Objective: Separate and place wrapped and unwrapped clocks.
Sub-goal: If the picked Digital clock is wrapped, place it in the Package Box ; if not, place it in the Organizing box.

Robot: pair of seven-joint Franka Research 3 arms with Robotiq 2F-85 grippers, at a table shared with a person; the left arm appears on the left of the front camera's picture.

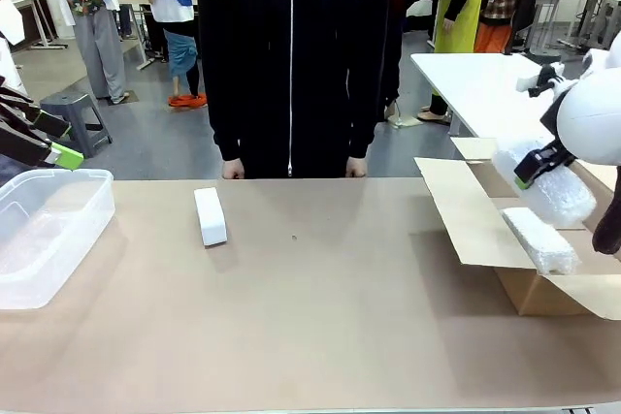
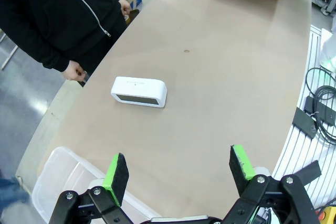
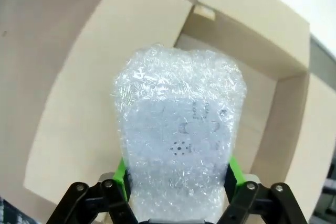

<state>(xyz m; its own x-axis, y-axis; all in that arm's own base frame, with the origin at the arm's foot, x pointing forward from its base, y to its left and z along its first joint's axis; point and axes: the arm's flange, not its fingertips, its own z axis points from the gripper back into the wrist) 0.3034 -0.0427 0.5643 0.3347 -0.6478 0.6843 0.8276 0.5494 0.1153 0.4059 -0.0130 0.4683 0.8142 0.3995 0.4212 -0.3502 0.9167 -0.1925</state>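
Right fingers clamp the whitish bubble-wrap bundle; I'd lower it deep into the brown cardboard box. Left fingers wide, empty.

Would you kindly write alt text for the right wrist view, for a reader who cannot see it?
The right gripper is shut on a bubble-wrapped clock, holding it over an open cardboard box whose flaps are spread wide.
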